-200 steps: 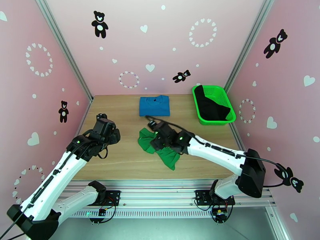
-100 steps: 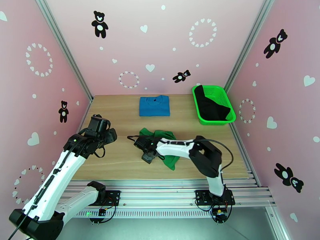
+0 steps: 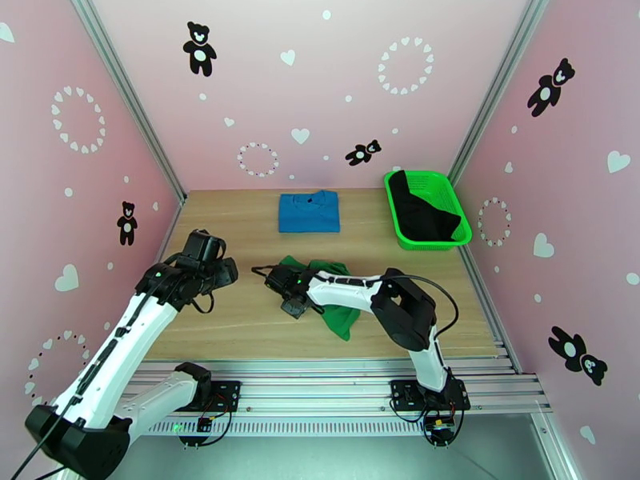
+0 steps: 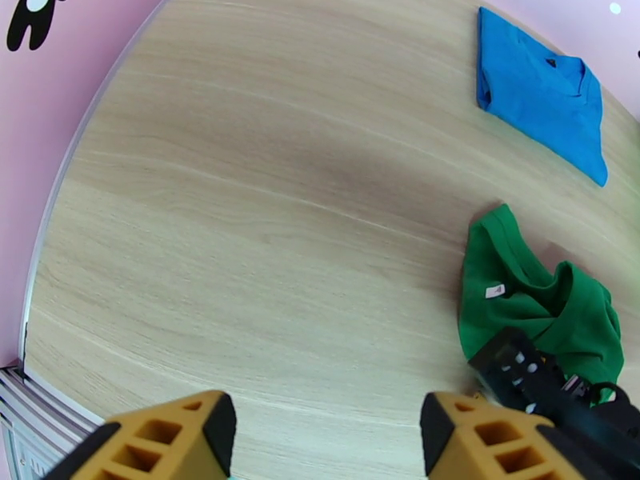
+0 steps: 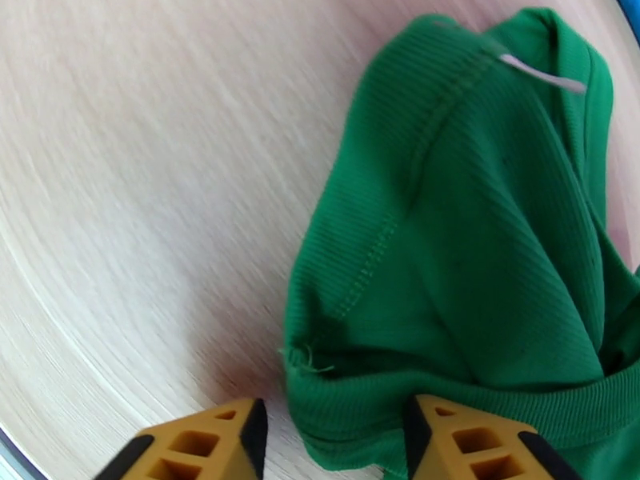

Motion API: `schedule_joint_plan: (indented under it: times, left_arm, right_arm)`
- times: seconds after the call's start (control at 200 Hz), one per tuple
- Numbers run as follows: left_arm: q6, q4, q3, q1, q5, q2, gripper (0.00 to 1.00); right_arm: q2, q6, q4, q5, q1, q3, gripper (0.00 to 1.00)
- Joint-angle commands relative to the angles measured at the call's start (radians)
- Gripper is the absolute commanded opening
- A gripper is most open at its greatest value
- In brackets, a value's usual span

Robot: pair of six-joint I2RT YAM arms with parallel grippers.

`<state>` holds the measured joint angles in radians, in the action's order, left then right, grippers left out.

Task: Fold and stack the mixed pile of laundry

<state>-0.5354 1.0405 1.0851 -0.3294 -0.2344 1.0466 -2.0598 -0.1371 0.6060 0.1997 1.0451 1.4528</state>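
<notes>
Mid-task on the counter [image 3: 232,322]: I hold the right hand [image 5: 332,432] low at the edge of the crumpled green shirt [image 5: 480,234], which lies in a heap nearer to me than the folded blue T-shirt [image 3: 309,213] and well apart from it. The right hand's fingers are spread. A stitched hem of green cloth lies in the gap between them, not yet clamped. The left hand [image 4: 328,442] hovers over bare wood, nearer to me than the blue T-shirt and off to its left, fingers likewise spread and holding nothing. The black garment [image 3: 424,216] sits in the green basket [image 3: 436,245] to the right of the blue T-shirt. By my reading, one piece is folded and the step in hand is gripping the green shirt to lay it flat. To do it well, I should close on the hem itself, one layer rather than a bunched fold, then lift and draw it away from the heap so the cloth opens. Bringing the left hand to a second edge would let me stretch it out before any fold
</notes>
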Motion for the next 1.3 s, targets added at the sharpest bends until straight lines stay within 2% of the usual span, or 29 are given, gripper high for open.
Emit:
schedule_joint_plan:
  times: [0.0,0.035,0.065,0.175,0.29,0.42,0.581,0.771,1.051,1.291]
  left_arm:
    - [0.018,-0.029,0.008,0.007,0.024,0.022,0.66]
    - [0.021,-0.035,0.014,0.007,0.027,0.032,0.67]
    - [0.022,-0.039,0.020,0.009,0.030,0.041,0.67]
    - [0.030,-0.062,0.040,0.010,0.056,0.085,0.66]
    - [0.038,-0.128,0.045,0.009,0.150,0.157,0.64]
    - [0.031,-0.246,0.053,0.005,0.290,0.300,0.59]
    - [0.042,-0.352,0.109,-0.056,0.384,0.519,0.53]
    - [0.033,-0.436,0.175,-0.132,0.373,0.726,0.51]
    - [0.029,-0.475,0.214,-0.135,0.342,0.906,0.51]
    - [0.041,-0.469,0.248,-0.138,0.300,0.990,0.53]
  right_arm:
    - [-0.041,0.008,0.060,-0.108,-0.037,0.047,0.26]
    - [-0.042,0.009,0.064,-0.149,-0.055,0.049,0.15]
    - [-0.038,0.008,0.064,-0.181,-0.070,0.045,0.00]
    - [0.032,0.008,0.041,-0.246,-0.110,-0.014,0.00]
    - [0.185,-0.005,0.003,-0.270,-0.136,-0.123,0.00]
    - [0.317,-0.020,-0.020,-0.298,-0.139,-0.222,0.00]
    - [0.356,-0.059,-0.064,-0.329,-0.140,-0.288,0.00]
    - [0.356,-0.091,-0.100,-0.331,-0.139,-0.311,0.00]
    - [0.377,-0.105,-0.111,-0.329,-0.140,-0.337,0.00]
    - [0.392,-0.119,-0.124,-0.330,-0.140,-0.364,0.00]
